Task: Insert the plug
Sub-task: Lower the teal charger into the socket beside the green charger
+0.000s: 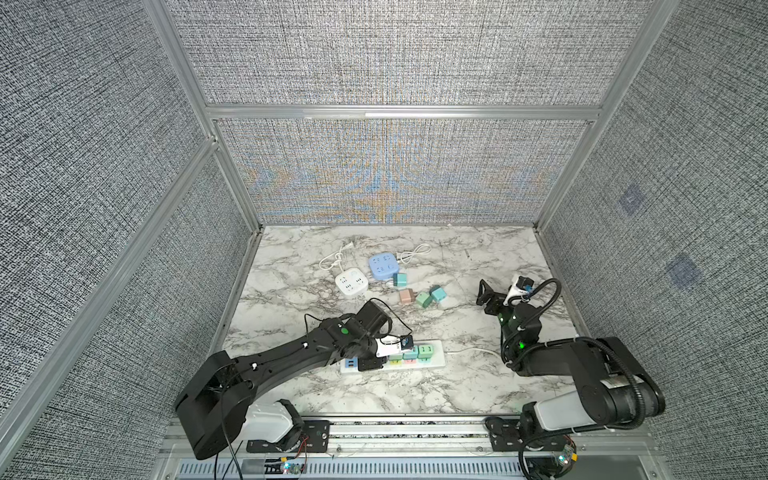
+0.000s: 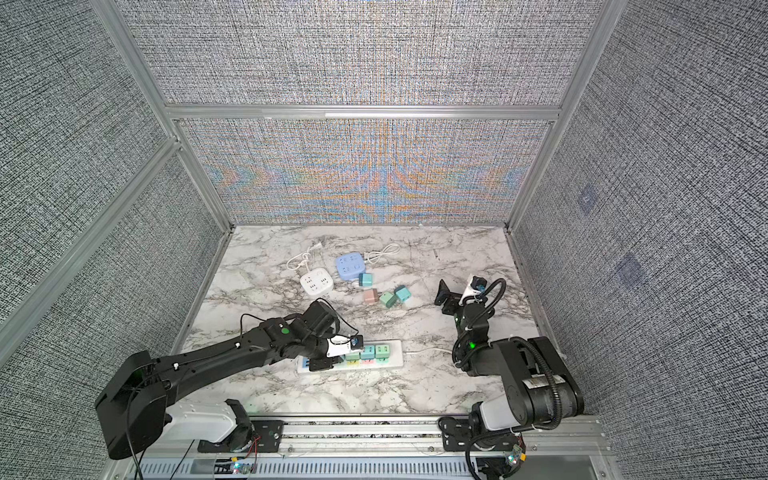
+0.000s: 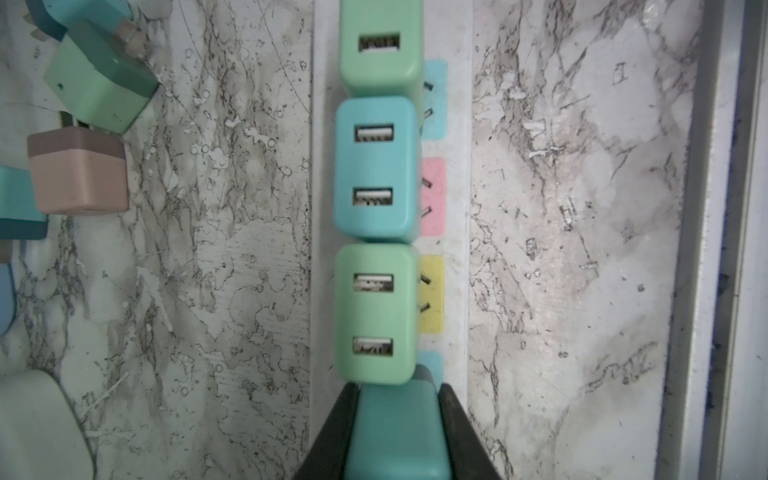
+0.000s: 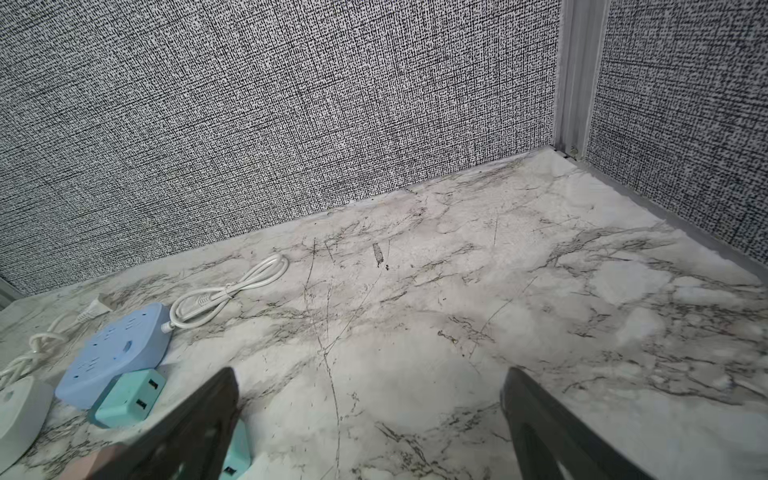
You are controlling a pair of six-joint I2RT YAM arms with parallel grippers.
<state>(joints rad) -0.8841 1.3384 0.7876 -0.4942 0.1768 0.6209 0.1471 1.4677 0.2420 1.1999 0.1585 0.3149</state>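
Observation:
In the left wrist view my left gripper (image 3: pixel 397 388) is shut on a teal plug (image 3: pixel 397 432), its black fingers (image 3: pixel 332 436) pressing on both sides. The plug sits right over the white power strip (image 3: pixel 457 208), close against a green plug (image 3: pixel 376 311) seated there. Its prongs are hidden. Further along the strip stand a blue plug (image 3: pixel 376 170) and another green plug (image 3: pixel 380 45). In both top views the left gripper (image 1: pixel 370 363) (image 2: pixel 322 363) covers the held plug at the strip's (image 1: pixel 436 360) left end. My right gripper (image 1: pixel 484 297) (image 4: pixel 370 382) hangs open and empty at the right.
Several loose plugs lie mid-table: teal (image 1: pixel 400 279), pink (image 1: pixel 405 296), green (image 1: pixel 424 299), teal (image 1: pixel 438 293). Behind them stand a white cube socket (image 1: pixel 351 282) and a blue socket block (image 1: pixel 384 266) with coiled white cords (image 1: pixel 415 251). Fabric walls enclose three sides.

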